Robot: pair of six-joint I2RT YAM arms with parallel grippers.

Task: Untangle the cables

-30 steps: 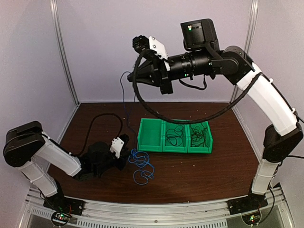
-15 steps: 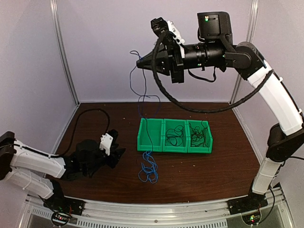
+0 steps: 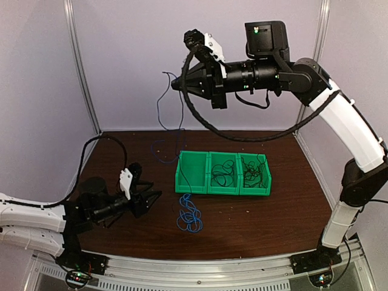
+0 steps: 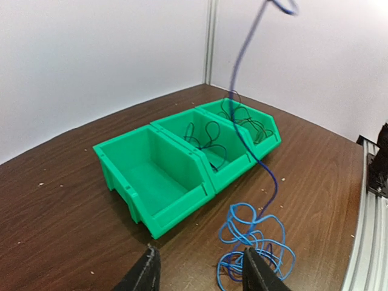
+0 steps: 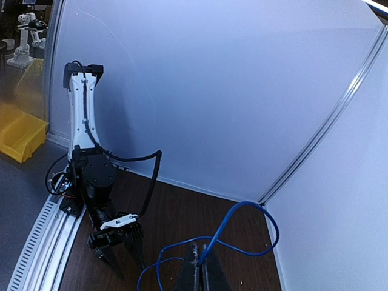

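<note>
So our right gripper (image 3: 175, 85) is up high, pinched on the blue cable (image 3: 189, 216), which hangs down to a curly pile just in front of the green bins (image 3: 194, 183). Our left gripper (image 3: 153, 197) sits low near it, jaws apart, empty.

Three green bins (image 3: 223, 187), one blue cable (image 3: 190, 217), and dark cables (image 3: 225, 171), perhaps two, too tangled to count surely.

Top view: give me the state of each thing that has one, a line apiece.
right hand: shut on blue cable, held high.
left hand: open, empty, low over the table.
blue cable: one end lifted, rest coiled on the table.
left bin: empty.
middle bin: holds dark cables.
right bin: holds dark cables.
</note>
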